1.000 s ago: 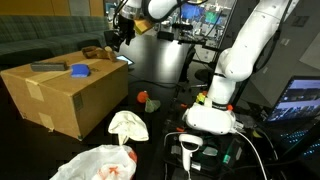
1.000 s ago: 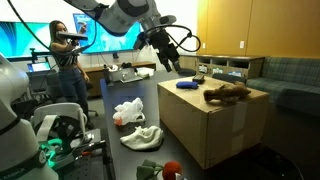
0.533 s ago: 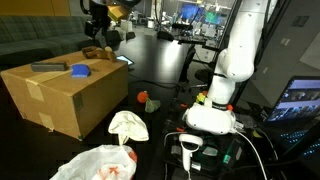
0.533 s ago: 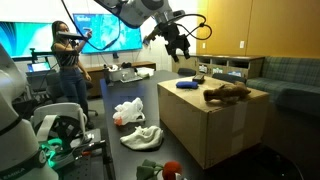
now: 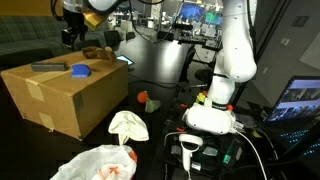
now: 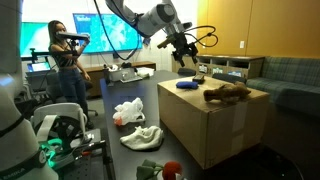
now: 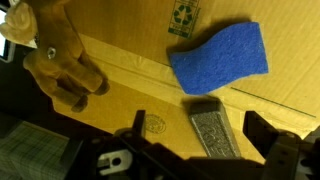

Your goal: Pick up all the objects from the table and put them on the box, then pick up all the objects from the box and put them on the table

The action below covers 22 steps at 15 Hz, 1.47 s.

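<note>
Overhead, the arm arcs up and across, wrist bent down, with the pincer spread wide and empty above the box. Directly beneath it lies the dark flat bar, the blue square pad just past it, the brown lump aside. Well apart and lower, the cloth and plastic bag lie on the table.

A grey-green couch stood at the far right below an ochre wall. Blue-lit screens glowed far left.
</note>
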{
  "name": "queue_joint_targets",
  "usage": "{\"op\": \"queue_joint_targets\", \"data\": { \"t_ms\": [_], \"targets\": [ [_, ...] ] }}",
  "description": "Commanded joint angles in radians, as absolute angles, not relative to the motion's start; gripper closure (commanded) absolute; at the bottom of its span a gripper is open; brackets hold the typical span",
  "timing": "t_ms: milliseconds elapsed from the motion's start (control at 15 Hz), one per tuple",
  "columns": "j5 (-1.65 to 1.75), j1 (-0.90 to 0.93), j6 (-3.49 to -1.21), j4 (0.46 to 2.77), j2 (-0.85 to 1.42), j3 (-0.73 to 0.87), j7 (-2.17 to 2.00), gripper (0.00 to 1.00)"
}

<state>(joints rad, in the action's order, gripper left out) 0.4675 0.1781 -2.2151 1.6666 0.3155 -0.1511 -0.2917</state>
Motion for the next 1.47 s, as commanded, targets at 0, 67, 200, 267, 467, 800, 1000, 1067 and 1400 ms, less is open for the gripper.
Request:
{"op": "queue_joint_targets", "data": {
  "t_ms": [0,67,200,267,467,800,1000,1067,1400],
  "targets": [
    [0.501,0.24,-2.23,1.553,0.418,-0.107,-0.275,0.0],
    [0.506,0.25,-2.239,1.544,0.432,-0.098,-0.274,0.0],
    [0.505,0.262,-2.27,1.531,0.46,-0.085,-0.259,0.0],
    [0.507,0.269,-2.292,1.517,0.481,-0.077,-0.257,0.0],
    [0.509,0.283,-2.366,1.496,0.527,-0.049,-0.263,0.0],
    [0.497,0.284,-2.477,1.493,0.569,-0.002,-0.262,0.0],
    [0.485,0.269,-2.54,1.498,0.593,0.02,-0.238,0.0],
    [0.482,0.267,-2.552,1.494,0.6,0.027,-0.232,0.0],
    [0.438,0.23,-2.6,1.47,0.636,0.02,-0.127,0.0]
  ]
}}
